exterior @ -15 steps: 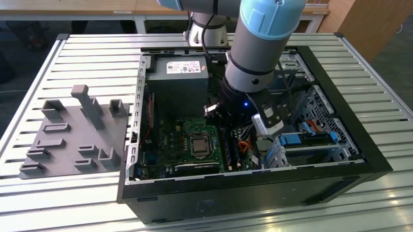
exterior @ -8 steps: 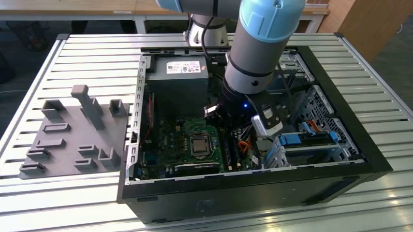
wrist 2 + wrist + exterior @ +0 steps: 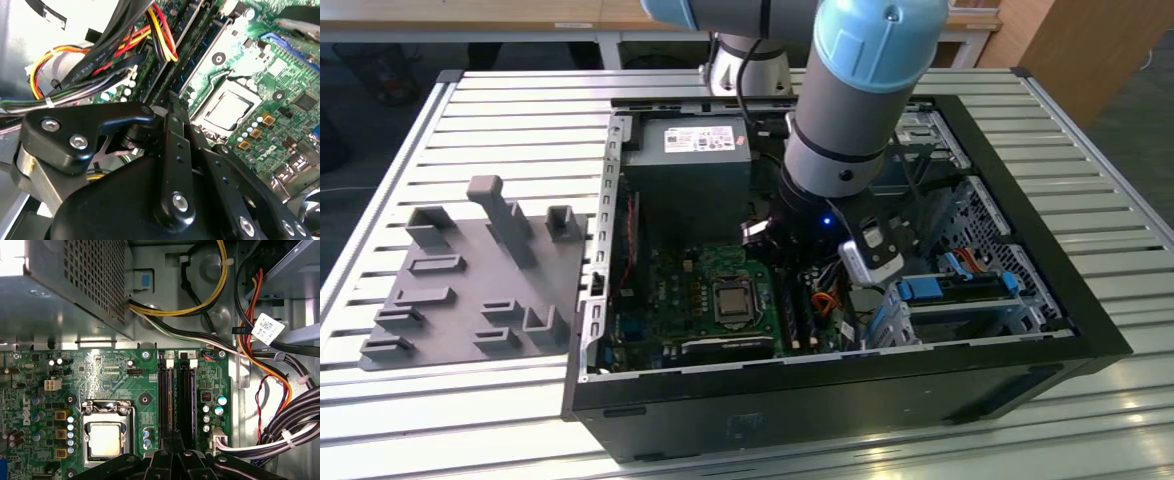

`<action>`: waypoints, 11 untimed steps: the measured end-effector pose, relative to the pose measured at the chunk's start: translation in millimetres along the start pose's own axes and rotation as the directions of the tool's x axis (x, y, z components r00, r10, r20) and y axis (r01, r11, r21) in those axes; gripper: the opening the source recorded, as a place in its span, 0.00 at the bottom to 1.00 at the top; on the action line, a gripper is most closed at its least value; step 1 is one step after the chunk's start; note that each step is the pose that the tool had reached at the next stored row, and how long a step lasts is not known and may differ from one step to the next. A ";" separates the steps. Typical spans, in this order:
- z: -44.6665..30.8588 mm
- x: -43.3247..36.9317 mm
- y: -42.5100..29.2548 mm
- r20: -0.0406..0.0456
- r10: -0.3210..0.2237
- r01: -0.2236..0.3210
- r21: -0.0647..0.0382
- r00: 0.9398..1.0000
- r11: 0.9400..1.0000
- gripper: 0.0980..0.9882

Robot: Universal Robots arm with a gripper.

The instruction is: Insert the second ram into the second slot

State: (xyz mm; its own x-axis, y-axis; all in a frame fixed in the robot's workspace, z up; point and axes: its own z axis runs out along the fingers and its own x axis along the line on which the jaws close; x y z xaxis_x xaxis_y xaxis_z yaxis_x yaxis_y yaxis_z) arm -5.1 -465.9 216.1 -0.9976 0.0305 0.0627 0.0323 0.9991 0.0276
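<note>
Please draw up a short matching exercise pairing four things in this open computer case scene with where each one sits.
Things:
1. grey plastic fixture tray
2. grey metal power supply box
3. square silver processor
4. black gripper

Places:
A. over the two black memory slots
B. in its socket on the green motherboard
C. on the slatted table, outside the case
D. inside the case, at its far end

Pairs: 1-C, 2-D, 3-B, 4-A

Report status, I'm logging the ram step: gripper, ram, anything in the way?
Gripper low over memory slots. Second ram: cannot tell if seated. Cables beside slots, not across.
</note>
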 end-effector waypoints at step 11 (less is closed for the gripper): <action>-7.0 0.4 0.3 0.000 0.000 0.000 -0.002 1.000 1.000 0.01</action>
State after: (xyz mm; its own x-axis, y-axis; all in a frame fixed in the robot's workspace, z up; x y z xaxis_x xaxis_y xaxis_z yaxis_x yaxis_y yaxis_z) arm -5.0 -465.8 223.1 -0.9976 0.0304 0.0624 0.0323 0.9990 0.0294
